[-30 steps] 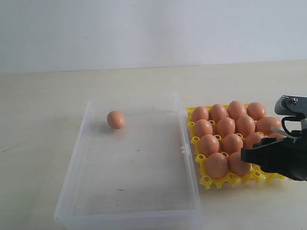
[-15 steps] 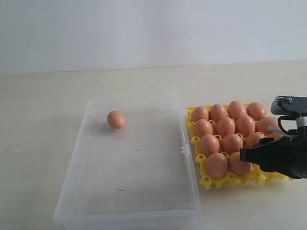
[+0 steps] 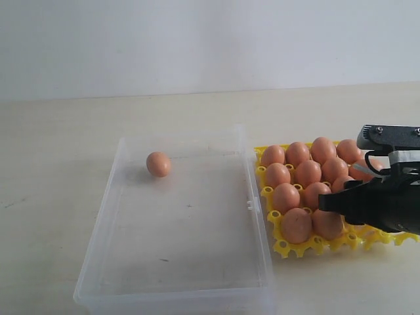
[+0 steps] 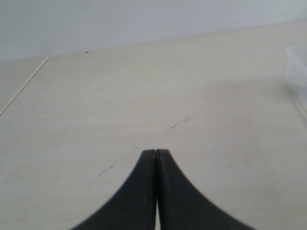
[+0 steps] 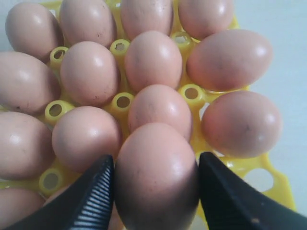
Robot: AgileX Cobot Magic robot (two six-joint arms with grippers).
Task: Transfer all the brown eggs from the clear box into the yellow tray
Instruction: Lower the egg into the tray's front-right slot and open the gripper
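Clasping a brown egg (image 5: 156, 184) in the right end effector (image 5: 154, 163) above the yellow tray (image 3: 283, 249), 3 o'clock from the clear box (image 3: 190, 249), likely for the bare cup (image 5: 240, 165) alongside. Idling, left end effector (image 4: 156, 155) clenched empty over table (image 4: 144, 86). Leaves one stray egg (image 3: 159, 164) at box's 11 o'clock. Cannot see tray's 3 o'clock cups behind arm (image 3: 387, 203).

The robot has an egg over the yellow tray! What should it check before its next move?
1. Grip on the held egg: ok. The right hand has it between both fingers.
2. Free spot in the yellow tray under that egg: cannot tell. The egg and hand hide it.
3. Clear box emptied: not ok. One brown egg lies inside it.
4. Left hand out of the way: ok. It is shut over bare table.
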